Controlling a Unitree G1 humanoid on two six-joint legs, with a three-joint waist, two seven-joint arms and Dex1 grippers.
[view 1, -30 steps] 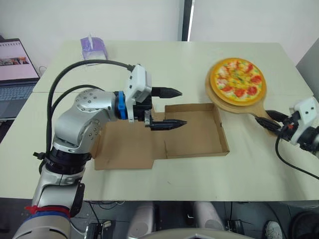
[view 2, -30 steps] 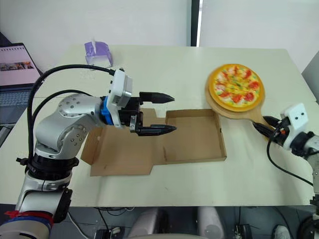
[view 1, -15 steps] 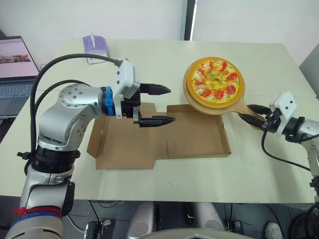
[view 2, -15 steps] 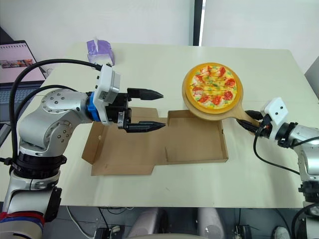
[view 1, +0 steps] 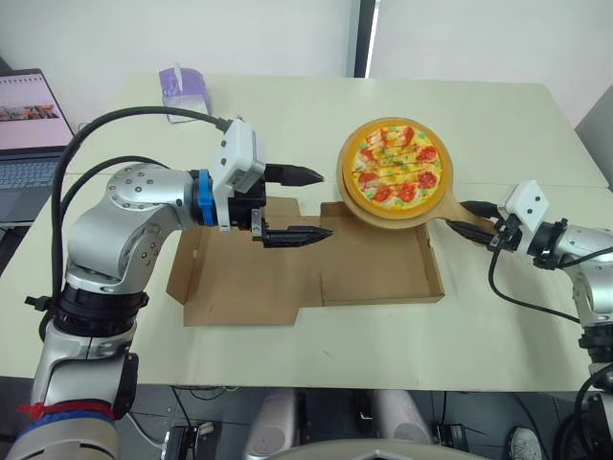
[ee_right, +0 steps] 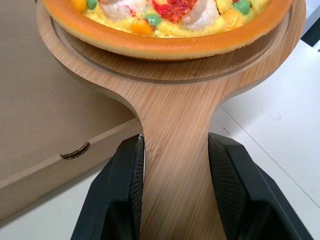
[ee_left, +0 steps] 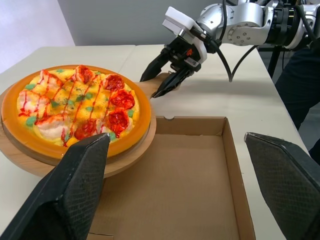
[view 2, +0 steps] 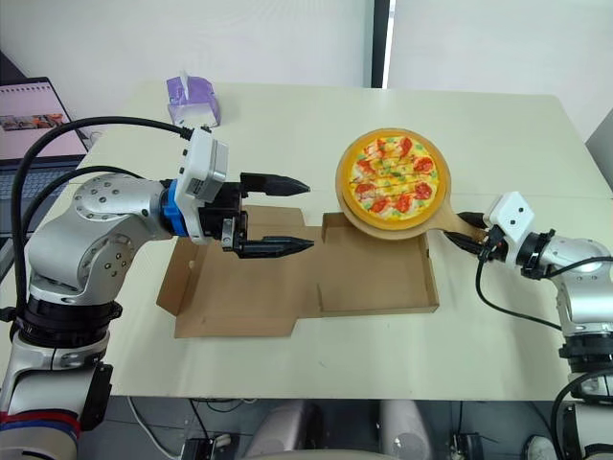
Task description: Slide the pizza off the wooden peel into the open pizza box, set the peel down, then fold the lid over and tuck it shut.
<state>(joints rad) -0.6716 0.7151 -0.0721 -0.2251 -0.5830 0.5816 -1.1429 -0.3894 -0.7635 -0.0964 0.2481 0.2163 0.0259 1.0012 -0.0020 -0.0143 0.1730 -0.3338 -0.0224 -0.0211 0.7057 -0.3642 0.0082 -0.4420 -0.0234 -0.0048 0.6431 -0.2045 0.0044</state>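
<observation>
No readable text; print on the laptop screen (view 1: 34,113) seems too small.

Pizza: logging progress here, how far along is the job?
Done: the right gripper grips the peel by its handle. In hand: the pizza rides on the peel above the far edge of the open box, not yet slid off. To do: slide it in, set the peel down, fold the flat-lying lid and tuck it. The left gripper hovers open.

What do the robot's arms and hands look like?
The left arm and right arm are rounded silver metal with black cables; the left has a blue wrist ring. The left hand and right hand each carry a white block and two pointed black fingers.
</observation>
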